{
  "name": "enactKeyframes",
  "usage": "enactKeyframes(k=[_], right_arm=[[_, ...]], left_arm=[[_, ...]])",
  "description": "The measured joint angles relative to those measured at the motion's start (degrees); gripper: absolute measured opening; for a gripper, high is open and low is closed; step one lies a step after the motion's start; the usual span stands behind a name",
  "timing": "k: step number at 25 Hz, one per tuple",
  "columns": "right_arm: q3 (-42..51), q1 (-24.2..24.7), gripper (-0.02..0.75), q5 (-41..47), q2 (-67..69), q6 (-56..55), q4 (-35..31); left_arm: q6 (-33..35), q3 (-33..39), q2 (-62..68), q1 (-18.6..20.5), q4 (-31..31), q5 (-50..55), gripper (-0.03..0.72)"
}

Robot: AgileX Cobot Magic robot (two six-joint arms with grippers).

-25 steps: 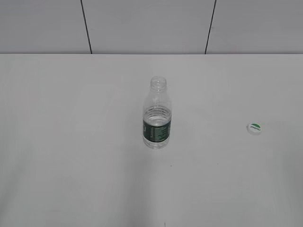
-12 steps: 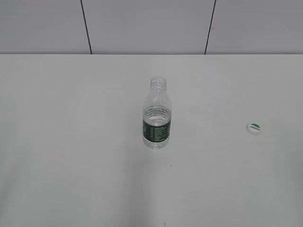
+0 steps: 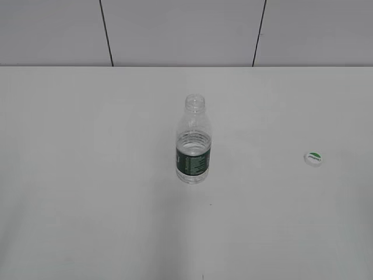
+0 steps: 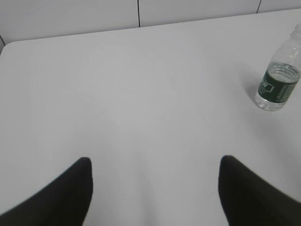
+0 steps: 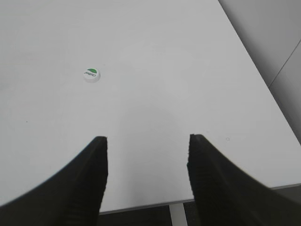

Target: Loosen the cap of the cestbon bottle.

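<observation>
Your left gripper (image 4: 155, 188) stands wide apart and holds nothing; its two dark fingers (image 4: 66, 197) show a smooth matte surface and rounded tips above the bare table (image 4: 131, 94). Your right gripper (image 5: 147, 174) is partly open and empty, and its fingers (image 5: 80, 179) have a fine ribbed texture on the inner faces.

From the left gripper you see the cestbon bottle (image 4: 278, 77) far ahead and to the right, standing upright on the table. From the right gripper you see the cap (image 5: 91, 74) ahead and to the left, lying flat on the table, well apart from the fingers.

In the exterior view the cestbon bottle (image 3: 193, 142) stands upright near the middle of the table (image 3: 87, 175). It is clear thin plastic, with a round body, ribbed shoulders and a dark green label band around the lower part. Its threaded neck is open at the top. The cap (image 3: 313, 158) is not on the bottle: it lies well apart to the right of the bottle, a little farther from the camera. It is a small round white plastic disc, and its top carries a green half-circle and dark lettering too small to read. The table is plain white and smooth. Behind the bottle you see a pale wall (image 3: 186, 29) with two dark vertical seams.
</observation>
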State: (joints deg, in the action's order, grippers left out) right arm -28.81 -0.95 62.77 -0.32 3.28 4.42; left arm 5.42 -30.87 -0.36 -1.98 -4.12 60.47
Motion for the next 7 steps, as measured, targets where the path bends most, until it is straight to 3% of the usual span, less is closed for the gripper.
enactKeyframes(k=[7], right_arm=[[0.0,0.0,0.426,0.0,0.0,-0.1,0.0]], left_arm=[[0.0,0.0,0.0,0.0,0.0,0.0,0.496]])
